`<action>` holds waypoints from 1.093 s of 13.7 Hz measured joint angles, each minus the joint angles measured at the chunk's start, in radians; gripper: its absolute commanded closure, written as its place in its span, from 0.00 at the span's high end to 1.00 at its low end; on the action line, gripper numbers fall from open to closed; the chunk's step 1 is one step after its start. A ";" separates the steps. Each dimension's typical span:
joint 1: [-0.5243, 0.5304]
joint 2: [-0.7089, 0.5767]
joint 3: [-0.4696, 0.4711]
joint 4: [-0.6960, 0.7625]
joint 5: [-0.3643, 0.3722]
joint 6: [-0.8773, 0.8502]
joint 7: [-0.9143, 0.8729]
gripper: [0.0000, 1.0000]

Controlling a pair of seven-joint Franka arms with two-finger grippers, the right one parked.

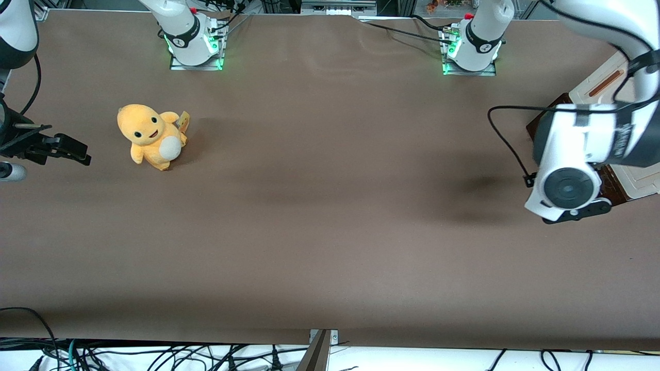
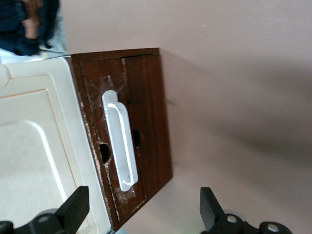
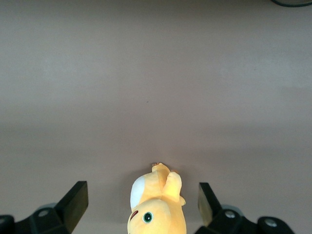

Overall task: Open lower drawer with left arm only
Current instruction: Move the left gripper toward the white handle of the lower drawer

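Observation:
The cabinet's dark brown wood front (image 2: 151,122) carries a white loop-shaped bar handle (image 2: 119,141), and the lower drawer is the strip of that front nearest the table. It looks closed flush. The cream cabinet panel (image 2: 29,146) adjoins it. My left gripper (image 2: 144,210) hovers in front of the drawer front, open, with its black fingers (image 2: 77,204) wide apart. Nothing is between them, and the handle is not touched. In the front view the left arm (image 1: 567,154) hangs over the cabinet (image 1: 598,85) at the working arm's end of the table and hides the gripper.
An orange plush toy (image 1: 150,135) sits on the brown table toward the parked arm's end. The two arm bases (image 1: 472,44) stand along the table edge farthest from the front camera. A black cable (image 1: 508,139) loops off the left arm's wrist.

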 measured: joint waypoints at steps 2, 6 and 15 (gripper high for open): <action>-0.016 0.011 -0.001 -0.030 0.046 0.000 -0.070 1.00; -0.036 0.023 -0.004 -0.115 0.145 0.033 -0.231 1.00; -0.056 0.058 -0.033 -0.263 0.291 0.046 -0.456 1.00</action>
